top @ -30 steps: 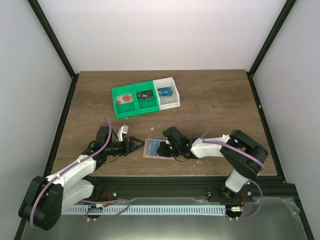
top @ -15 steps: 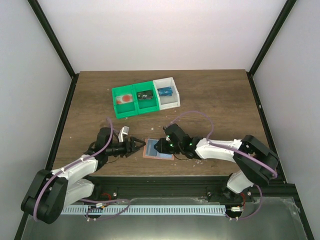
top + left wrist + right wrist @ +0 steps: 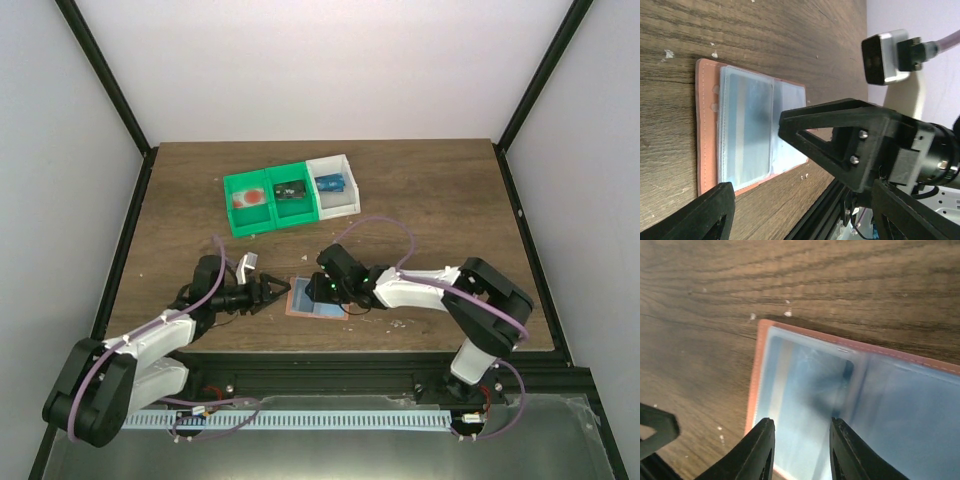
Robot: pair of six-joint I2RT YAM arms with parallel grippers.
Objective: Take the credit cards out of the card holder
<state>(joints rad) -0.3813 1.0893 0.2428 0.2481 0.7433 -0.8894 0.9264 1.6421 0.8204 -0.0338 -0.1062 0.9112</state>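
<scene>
The salmon-pink card holder (image 3: 300, 303) lies open and flat near the table's front edge, pale blue inner face up. It also shows in the left wrist view (image 3: 747, 135) and the right wrist view (image 3: 805, 375). Its clear left pocket shows a pale stripe; I cannot tell if a card is inside. My right gripper (image 3: 315, 293) is open, its fingertips (image 3: 762, 450) just over that left pocket. My left gripper (image 3: 283, 292) is open and empty at the holder's left edge. A dark card (image 3: 290, 190) lies in a green bin and a blue card (image 3: 331, 183) in the white bin.
A row of two green bins (image 3: 262, 222) and one white bin (image 3: 345, 203) stands at the back middle. The leftmost green bin holds a red and white thing (image 3: 250, 198). The right gripper's body (image 3: 850, 135) fills the middle of the left wrist view.
My right gripper has moved only a little over the open card holder. The left gripper has stayed almost still.
</scene>
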